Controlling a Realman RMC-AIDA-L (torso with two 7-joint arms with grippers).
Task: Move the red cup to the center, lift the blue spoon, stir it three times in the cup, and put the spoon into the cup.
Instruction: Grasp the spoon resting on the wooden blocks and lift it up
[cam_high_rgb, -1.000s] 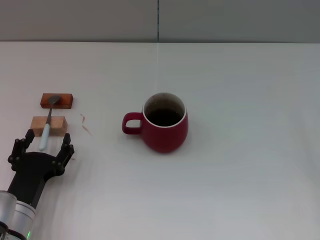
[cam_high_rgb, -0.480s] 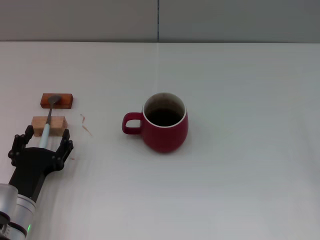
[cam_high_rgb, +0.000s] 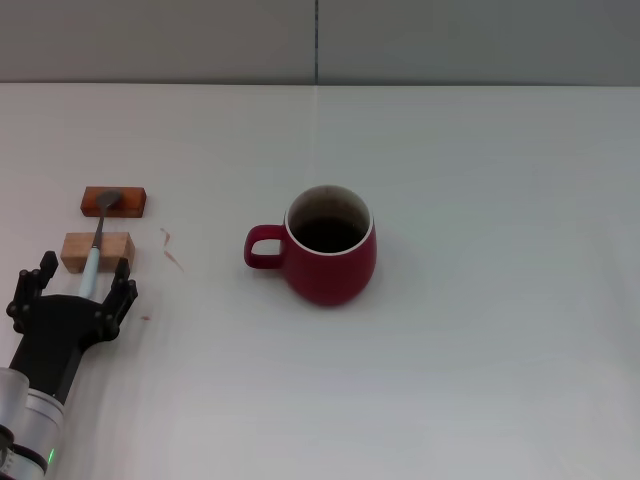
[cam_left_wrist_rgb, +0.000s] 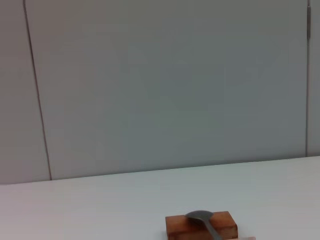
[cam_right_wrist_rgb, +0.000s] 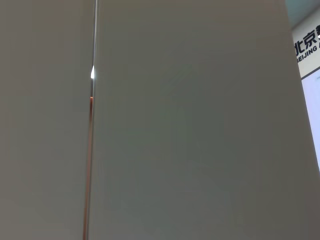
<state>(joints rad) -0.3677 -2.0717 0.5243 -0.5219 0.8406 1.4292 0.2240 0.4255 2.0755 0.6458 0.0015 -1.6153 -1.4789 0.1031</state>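
Cup's in the middle, spoon's next!
The red cup (cam_high_rgb: 330, 245) stands on the white table (cam_high_rgb: 480, 300) about at the center, handle toward the robot's left. The blue spoon (cam_high_rgb: 97, 245) lies across two wooden blocks (cam_high_rgb: 98, 251), unlifted. The left gripper (cam_high_rgb: 80, 283), fingers spread, straddles the handle end without pinching. Lifting, stirring and dropping in all remain. Right arm out of view.

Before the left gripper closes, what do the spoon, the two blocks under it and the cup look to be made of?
The blue spoon: grey metal-looking bowl and stem, matte pale-blue handle, probably plastic. The two blocks: likely wood, one reddish-brown, one pale tan. The red cup: probably glazed ceramic, with a soft sheen and thin pale rim. The left gripper straddles the handle, open.
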